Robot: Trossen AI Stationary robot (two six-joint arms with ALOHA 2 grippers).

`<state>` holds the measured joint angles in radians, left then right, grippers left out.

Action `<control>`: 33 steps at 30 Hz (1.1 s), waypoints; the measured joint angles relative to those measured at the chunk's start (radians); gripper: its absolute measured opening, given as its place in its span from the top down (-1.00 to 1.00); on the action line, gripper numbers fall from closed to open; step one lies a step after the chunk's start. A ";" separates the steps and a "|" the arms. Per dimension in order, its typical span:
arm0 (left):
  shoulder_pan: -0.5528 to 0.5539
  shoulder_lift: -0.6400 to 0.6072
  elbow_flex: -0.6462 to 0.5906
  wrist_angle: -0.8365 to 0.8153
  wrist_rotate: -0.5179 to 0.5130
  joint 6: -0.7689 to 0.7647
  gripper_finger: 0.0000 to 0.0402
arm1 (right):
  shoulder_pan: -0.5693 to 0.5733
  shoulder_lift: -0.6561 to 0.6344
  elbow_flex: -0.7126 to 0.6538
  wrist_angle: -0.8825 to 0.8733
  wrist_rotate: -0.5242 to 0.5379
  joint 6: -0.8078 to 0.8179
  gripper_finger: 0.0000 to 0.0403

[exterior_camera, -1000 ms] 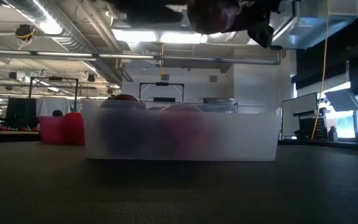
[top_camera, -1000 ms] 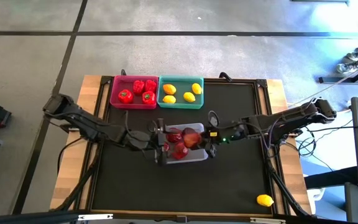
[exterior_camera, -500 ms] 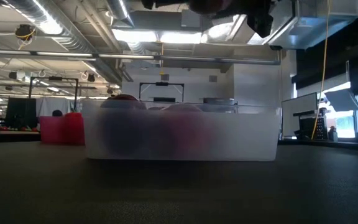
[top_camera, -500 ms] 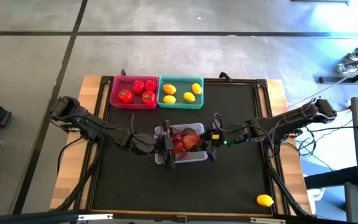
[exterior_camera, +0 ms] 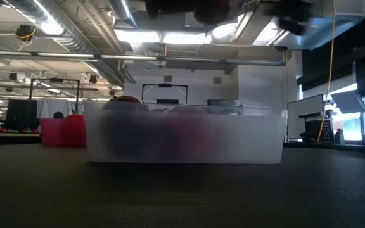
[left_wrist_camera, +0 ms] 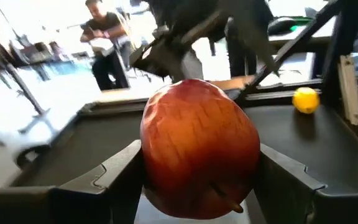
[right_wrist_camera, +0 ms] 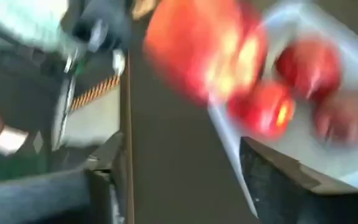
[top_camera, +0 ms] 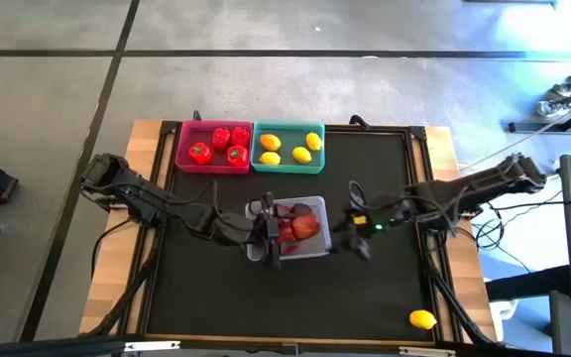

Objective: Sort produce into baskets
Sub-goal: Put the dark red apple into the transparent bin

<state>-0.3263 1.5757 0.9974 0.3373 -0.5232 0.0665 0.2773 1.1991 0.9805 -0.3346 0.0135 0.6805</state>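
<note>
Apple (left_wrist_camera: 199,149) sits clamped between the left gripper's (top_camera: 278,230) two dark fingers (left_wrist_camera: 120,177), which press on both its sides; the left wrist view shows it red-orange and streaked, filling the gap between them. Seen from above, this apple (top_camera: 306,226) hangs over the grey-white tray (top_camera: 310,248) in the middle of the black mat (top_camera: 385,169). Under it more dark red apples (right_wrist_camera: 303,65) lie in that tray, at least three in the right wrist view, close together. From table height the tray (exterior_camera: 182,136) shows as a frosted wall with dim red shapes behind it, and the grippers hang blurred above its rim.

The right gripper (top_camera: 350,243) is just off the tray's right side, apart from the apple, its fingers (right_wrist_camera: 272,177) spread with nothing between them.

At the far edge of the mat the pink tray (top_camera: 188,159) holds four red peppers (top_camera: 219,139). Touching its right side, the teal tray (top_camera: 313,164) holds four lemons (top_camera: 271,143). One more lemon (top_camera: 421,319) lies alone near the mat's near right corner, well apart from all three trays; it also shows past the apple in the left wrist view (left_wrist_camera: 306,99).

A person (left_wrist_camera: 107,43) stands in the room beyond the table.
</note>
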 joint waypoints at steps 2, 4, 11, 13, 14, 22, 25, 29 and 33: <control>0.008 0.000 0.000 -0.036 0.026 -0.062 -0.25 | 0.022 -0.045 0.001 -0.126 -0.034 0.025 -0.20; 0.024 0.000 0.000 -0.081 0.060 -0.139 -0.26 | 0.048 -0.085 -0.001 -0.250 -0.026 0.053 -0.27; 0.083 0.008 0.041 -0.316 0.157 -0.353 -0.24 | 0.225 -0.127 -0.001 -0.579 0.158 0.236 -0.34; 0.099 0.025 0.096 -0.417 0.189 -0.380 -0.24 | 0.280 -0.122 -0.001 -0.612 0.194 0.301 -0.33; 0.105 0.041 0.128 -0.467 0.203 -0.385 -0.24 | 0.306 -0.118 -0.001 -0.632 0.204 0.332 -0.33; 0.141 0.260 0.429 -0.789 0.372 -0.457 -0.24 | 0.475 -0.110 -0.001 -0.651 0.258 0.525 -0.32; 0.141 0.338 0.518 -0.840 0.395 -0.494 -0.26 | 0.527 -0.110 -0.001 -0.655 0.265 0.576 -0.32; 0.149 0.408 0.594 -0.840 0.401 -0.516 -0.32 | 0.580 -0.098 -0.001 -0.660 0.290 0.633 -0.32; 0.160 0.464 0.603 -0.846 0.401 -0.525 -0.33 | 0.622 -0.068 -0.001 -0.657 0.295 0.680 -0.32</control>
<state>-0.1667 2.0396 1.5999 -0.5091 -0.1225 -0.4580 0.8991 1.1313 0.9791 -0.9912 0.3088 1.3601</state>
